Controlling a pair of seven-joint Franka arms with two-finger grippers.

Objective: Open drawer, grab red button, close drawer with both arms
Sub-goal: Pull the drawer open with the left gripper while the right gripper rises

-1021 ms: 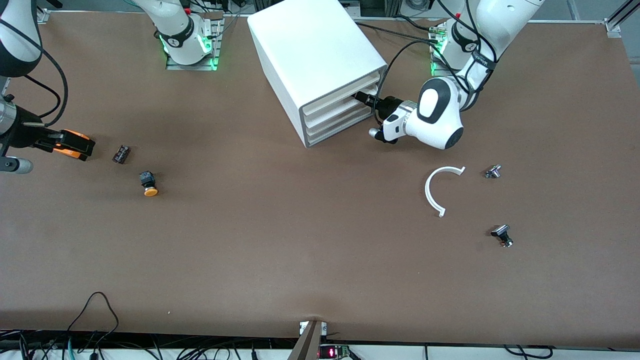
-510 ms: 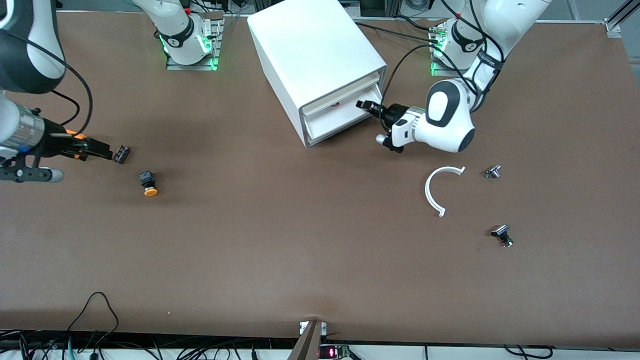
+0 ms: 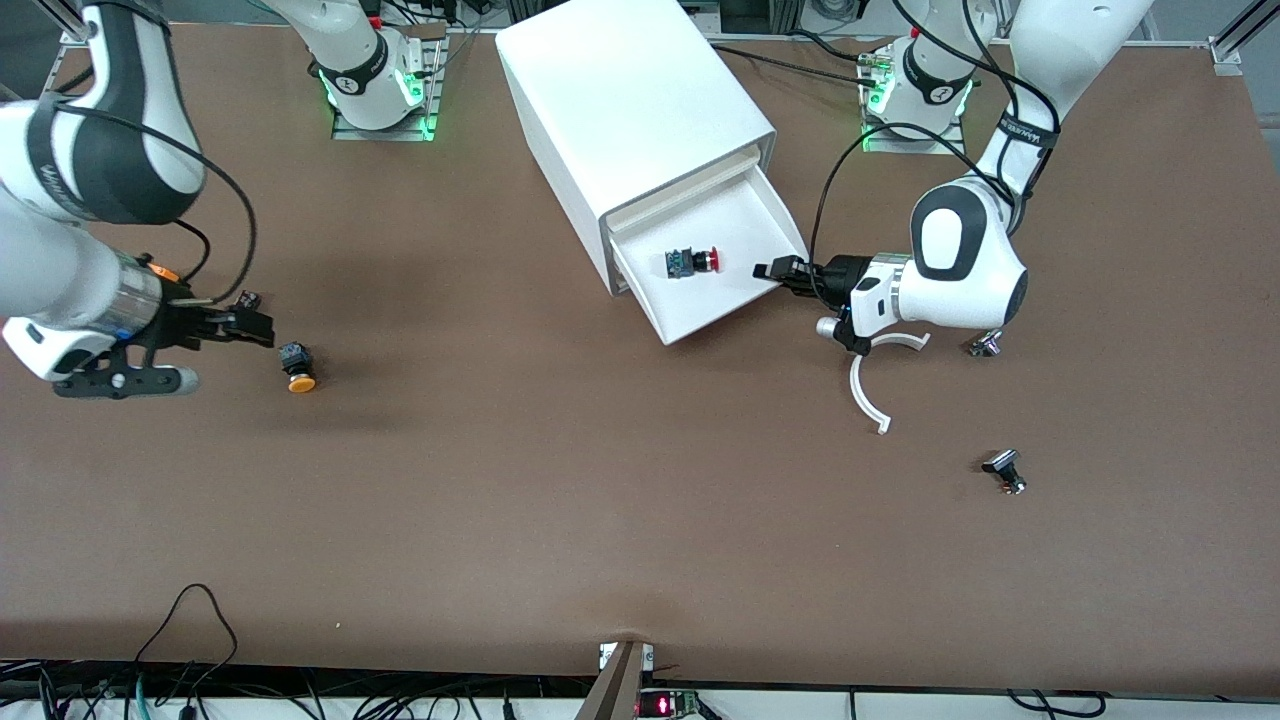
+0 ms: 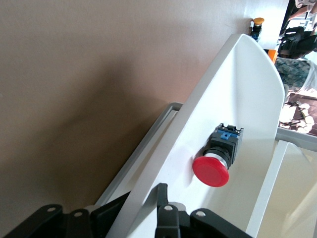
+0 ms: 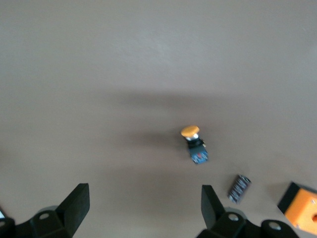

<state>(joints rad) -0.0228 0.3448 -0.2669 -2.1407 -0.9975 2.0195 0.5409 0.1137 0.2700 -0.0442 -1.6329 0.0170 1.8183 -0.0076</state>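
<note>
The white cabinet point(image 3: 620, 100) stands at the table's back middle. Its second drawer from the top point(image 3: 745, 225) is pulled well out. The red-capped button point(image 3: 693, 262) lies on its side in the drawer, and also shows in the left wrist view point(image 4: 216, 161). My left gripper point(image 3: 772, 270) is shut on the drawer's front wall point(image 4: 163, 163), one finger inside and one outside; its own point in the wrist view is point(image 4: 141, 208). My right gripper point(image 3: 255, 326) is open and empty, over the table beside the orange-capped button point(image 3: 298, 365); its wrist view point(image 5: 143, 203) shows bare table between the fingers.
Near the right gripper lie a small black part point(image 3: 248, 298) and an orange box point(image 5: 299, 203). A white curved strip point(image 3: 862, 385) lies under the left wrist. Two small metal parts point(image 3: 987, 343) point(image 3: 1005, 470) lie toward the left arm's end.
My left gripper has pulled the drawer out of the cabinet, uncovering the red button. My right arm has swung in over the table toward the orange-capped button.
</note>
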